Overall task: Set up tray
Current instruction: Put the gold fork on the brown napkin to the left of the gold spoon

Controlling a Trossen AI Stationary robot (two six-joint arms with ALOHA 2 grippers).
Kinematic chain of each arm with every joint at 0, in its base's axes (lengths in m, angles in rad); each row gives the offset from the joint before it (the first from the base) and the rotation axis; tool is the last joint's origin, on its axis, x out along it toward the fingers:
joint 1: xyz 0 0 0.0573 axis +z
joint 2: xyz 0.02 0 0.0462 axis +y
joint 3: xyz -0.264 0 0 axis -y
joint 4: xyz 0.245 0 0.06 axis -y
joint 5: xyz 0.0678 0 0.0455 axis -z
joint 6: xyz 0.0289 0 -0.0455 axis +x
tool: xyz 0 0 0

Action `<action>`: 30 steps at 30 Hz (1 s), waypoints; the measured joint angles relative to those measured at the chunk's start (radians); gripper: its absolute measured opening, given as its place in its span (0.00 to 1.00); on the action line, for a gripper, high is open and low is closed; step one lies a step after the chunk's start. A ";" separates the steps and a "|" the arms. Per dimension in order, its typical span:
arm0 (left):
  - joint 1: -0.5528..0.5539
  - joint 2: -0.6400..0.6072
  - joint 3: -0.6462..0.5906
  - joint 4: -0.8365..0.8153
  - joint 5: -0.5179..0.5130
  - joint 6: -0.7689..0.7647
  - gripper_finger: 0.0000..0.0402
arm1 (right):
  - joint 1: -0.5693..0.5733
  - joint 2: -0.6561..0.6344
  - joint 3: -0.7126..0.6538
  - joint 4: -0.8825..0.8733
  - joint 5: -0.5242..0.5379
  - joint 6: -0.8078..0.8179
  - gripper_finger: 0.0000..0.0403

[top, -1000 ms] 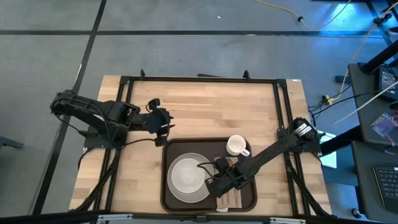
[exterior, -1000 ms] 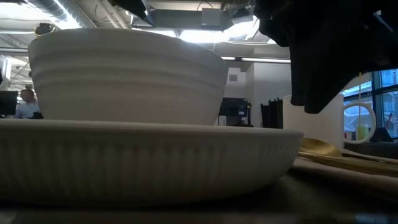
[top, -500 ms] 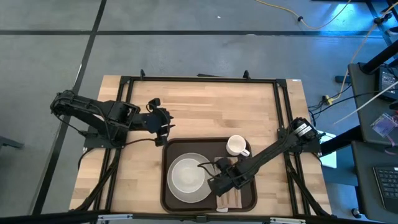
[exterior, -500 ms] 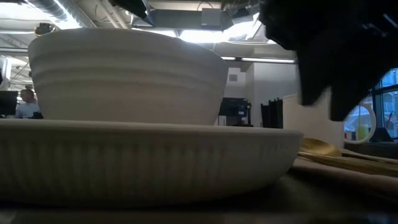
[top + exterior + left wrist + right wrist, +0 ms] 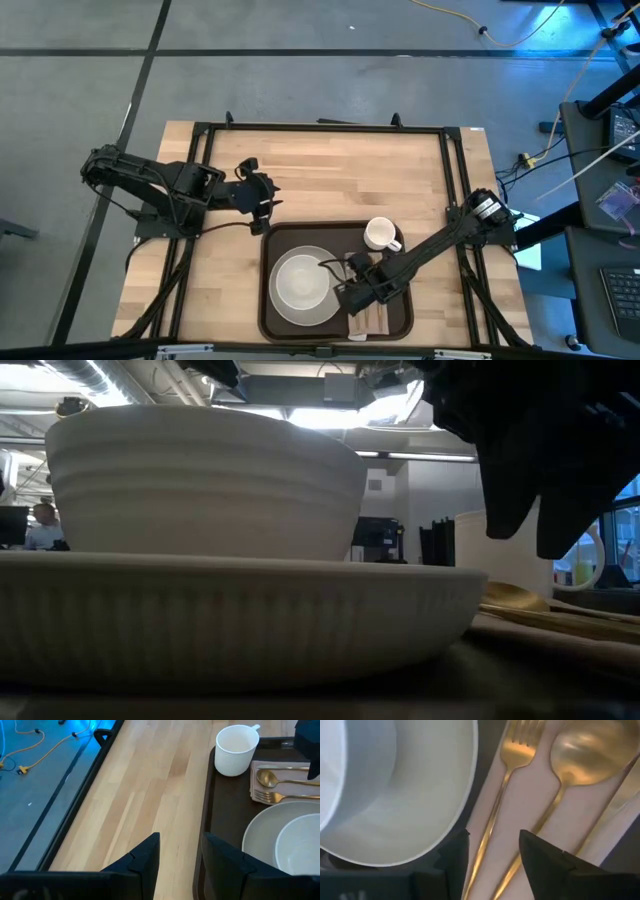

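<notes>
- Dark brown tray [image 5: 272, 310] is sitting at the table's [image 5: 330, 180] near edge, carrying plate [image 5: 300, 280], mug [image 5: 380, 234] and napkin [image 5: 368, 320].
- Right gripper [image 5: 492, 857] is hovering, fingers parted, over the gold fork [image 5: 496, 815].
- Left gripper [image 5: 177, 855] is waiting, fingers apart, beside the tray.

Wood table [image 5: 330, 170] matt; gold metal fork [image 5: 506, 780], spoon [image 5: 580, 750] glossy.

no text, label, brand, number or sign can be read in any view.
</notes>
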 joint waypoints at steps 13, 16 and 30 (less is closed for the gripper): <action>0.000 0.000 0.001 0.001 -0.002 -0.015 0.35 | -0.007 0.056 0.000 0.048 0.011 -0.026 0.35; 0.000 0.000 0.001 0.002 -0.004 -0.015 0.35 | -0.009 0.070 0.000 0.034 0.010 -0.020 0.34; 0.000 0.001 0.001 0.005 -0.004 -0.015 0.35 | -0.022 0.113 0.000 0.076 0.000 0.043 0.20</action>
